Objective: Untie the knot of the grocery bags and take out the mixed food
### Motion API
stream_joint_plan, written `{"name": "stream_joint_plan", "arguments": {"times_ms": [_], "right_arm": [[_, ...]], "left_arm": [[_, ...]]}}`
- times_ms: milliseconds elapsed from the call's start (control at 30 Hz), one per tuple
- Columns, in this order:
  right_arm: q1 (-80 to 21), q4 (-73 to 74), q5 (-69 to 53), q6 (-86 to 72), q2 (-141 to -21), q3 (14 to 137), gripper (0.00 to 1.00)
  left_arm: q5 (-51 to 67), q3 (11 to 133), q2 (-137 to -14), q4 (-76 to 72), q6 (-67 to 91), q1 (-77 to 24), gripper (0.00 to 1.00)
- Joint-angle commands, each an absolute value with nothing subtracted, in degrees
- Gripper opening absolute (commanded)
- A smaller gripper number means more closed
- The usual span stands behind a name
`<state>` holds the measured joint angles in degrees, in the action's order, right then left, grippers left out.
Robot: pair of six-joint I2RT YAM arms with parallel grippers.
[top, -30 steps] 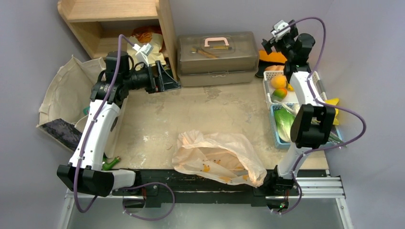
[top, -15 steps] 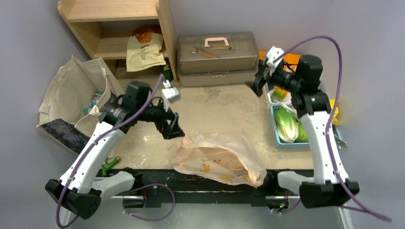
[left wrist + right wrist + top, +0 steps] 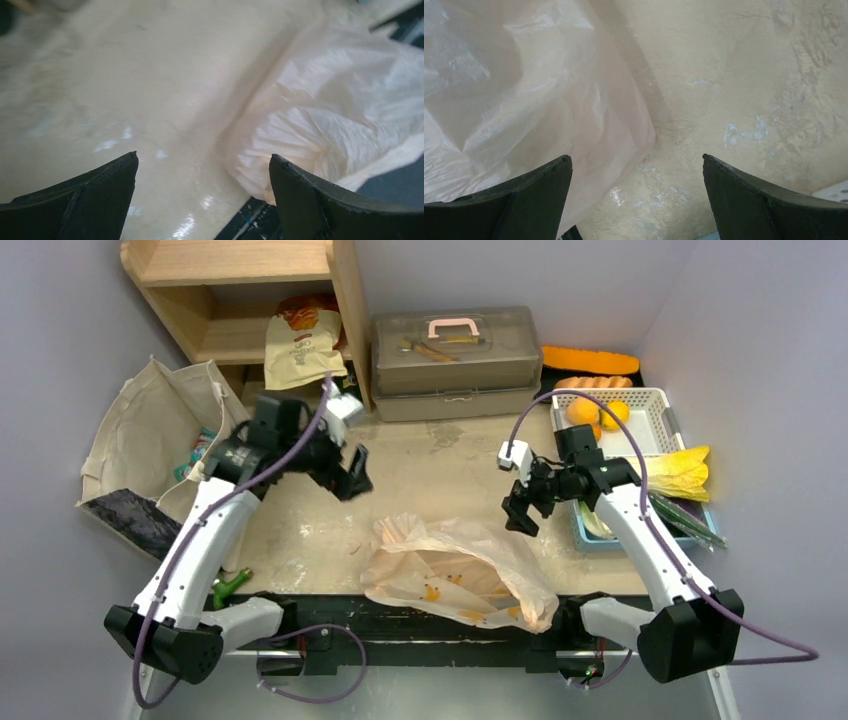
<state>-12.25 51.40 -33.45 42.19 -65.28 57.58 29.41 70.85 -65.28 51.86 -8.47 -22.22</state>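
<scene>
Left claw (image 3: 353, 473) hangs spread and empty; the bag (image 3: 455, 570) lies to its right, nearer the bases, apart. Right claw (image 3: 520, 512), also spread, hovers by the bag's far right edge. One bag, on a scuffed beige table (image 3: 440, 455); grey walls (image 3: 60, 340) around. Right of that claw, a white basket (image 3: 655, 412) and a blue basket (image 3: 590, 537) hold food (image 3: 585, 412).

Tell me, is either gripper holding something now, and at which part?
Nothing is held. The left gripper and the right gripper are both open and empty, near the grocery bag.
</scene>
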Motion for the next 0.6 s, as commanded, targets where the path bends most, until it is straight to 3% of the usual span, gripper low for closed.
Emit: {"name": "stream_joint_plan", "arguments": {"times_ms": [0,300,567], "right_arm": [[-17.13,49.15,-29.93,44.63,-67.06,57.79,0.99],[-27.4,43.82,-25.27,43.21,-78.03,58.73,0.99],[-32.86,41.0,-24.16,43.23,-84.43,58.19,0.98]], "left_arm": [[18.04,85.81,-64.74,58.47,-7.2,-10.84,1.0],[-5.63,89.42,-66.17,62.84,-11.84,10.39,1.0],[-9.56,86.02,-70.32,61.57,-10.73,17.04,0.99]]}}
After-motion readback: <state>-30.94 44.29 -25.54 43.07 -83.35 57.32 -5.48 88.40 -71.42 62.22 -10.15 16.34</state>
